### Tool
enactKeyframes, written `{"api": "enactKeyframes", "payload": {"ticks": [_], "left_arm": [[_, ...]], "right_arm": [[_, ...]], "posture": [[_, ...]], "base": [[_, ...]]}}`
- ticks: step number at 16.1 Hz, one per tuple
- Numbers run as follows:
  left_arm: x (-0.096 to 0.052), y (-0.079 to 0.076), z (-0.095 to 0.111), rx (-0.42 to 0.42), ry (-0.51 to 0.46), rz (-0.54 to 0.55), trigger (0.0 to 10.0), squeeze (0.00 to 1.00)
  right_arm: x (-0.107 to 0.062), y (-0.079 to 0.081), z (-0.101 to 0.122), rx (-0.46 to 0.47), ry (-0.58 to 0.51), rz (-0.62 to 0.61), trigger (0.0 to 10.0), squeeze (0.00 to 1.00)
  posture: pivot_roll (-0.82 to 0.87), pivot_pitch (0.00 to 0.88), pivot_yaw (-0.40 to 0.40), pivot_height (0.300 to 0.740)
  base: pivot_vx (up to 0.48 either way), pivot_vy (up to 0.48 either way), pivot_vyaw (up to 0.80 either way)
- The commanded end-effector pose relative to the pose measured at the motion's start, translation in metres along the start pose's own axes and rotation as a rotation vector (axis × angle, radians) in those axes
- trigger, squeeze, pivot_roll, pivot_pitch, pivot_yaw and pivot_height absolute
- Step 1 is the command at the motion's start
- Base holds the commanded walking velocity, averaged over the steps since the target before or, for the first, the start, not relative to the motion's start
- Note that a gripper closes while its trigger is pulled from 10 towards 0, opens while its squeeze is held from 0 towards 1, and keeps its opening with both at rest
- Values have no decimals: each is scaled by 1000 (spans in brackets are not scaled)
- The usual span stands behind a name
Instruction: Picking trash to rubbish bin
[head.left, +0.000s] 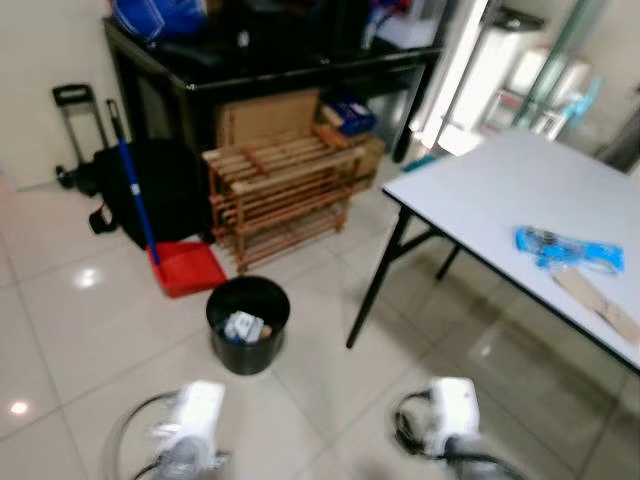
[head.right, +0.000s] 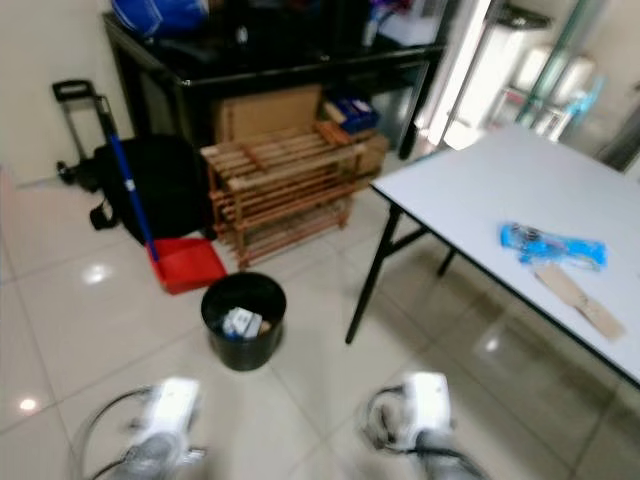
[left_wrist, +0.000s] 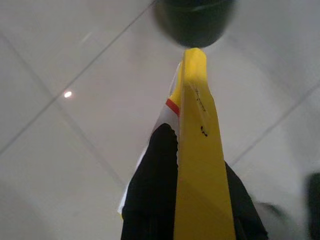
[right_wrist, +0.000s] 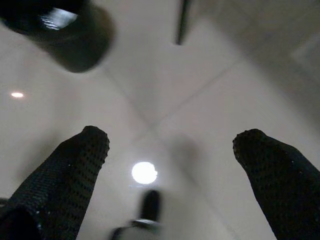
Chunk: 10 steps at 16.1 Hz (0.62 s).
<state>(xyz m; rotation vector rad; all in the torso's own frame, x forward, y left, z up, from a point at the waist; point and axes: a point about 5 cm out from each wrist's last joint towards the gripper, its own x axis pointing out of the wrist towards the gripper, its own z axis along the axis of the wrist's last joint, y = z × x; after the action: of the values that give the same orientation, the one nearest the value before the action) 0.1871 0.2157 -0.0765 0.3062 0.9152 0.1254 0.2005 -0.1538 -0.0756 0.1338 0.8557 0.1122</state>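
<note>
The black rubbish bin (head.left: 248, 322) stands on the tiled floor, a few scraps already inside. Everything below is placed relative to that bin.

The left gripper (left_wrist: 200, 165) is clenched on a flat yellow wrapper (left_wrist: 200, 145) with a white and red edge, pinched between the black fingers (left_wrist: 150, 185) so it sticks out straight past the tips. In the left wrist view the bin sits just beyond the wrapper's far end, so the arm seems lined up w/ the bin for a drop, tho it's short of the rim, not over the opening.

The right gripper (right_wrist: 170, 145) is spread wide and holds nothing, w/ the bin off to one side of it; probably kept free for the next pickup.

More trash waits on the white table (head.left: 470, 200), to the robot's right of the bin: a blue packet (head.left: 568, 250) and a tan strip (head.left: 600, 305) (blurred, can't tell the material). Behind the bin: red dustpan (head.left: 188, 267), wooden rack (head.left: 285, 190).
</note>
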Motion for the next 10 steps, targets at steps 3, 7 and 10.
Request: {"api": "enactKeyframes", "payload": {"ticks": [3, 7, 10], "left_arm": [[0, -15, 7, -5, -16, -33, 10000, 0], [0, -14, 8, -8, -18, -32, 10000, 0], [0, -14, 7, -13, -15, -28, 10000, 0]], "right_arm": [[-4, -18, 1, -21, -2, -46, 10000, 0], [-3, -18, 3, -13, -5, -41, 10000, 0], [-3, -18, 5, -21, -7, -38, 10000, 0]], "posture": [[-36, 8, -122, 740], [-34, 27, -128, 740], [-34, 39, -130, 740]], "base": [[385, 0, 267], [384, 0, 153], [385, 0, 0]]}}
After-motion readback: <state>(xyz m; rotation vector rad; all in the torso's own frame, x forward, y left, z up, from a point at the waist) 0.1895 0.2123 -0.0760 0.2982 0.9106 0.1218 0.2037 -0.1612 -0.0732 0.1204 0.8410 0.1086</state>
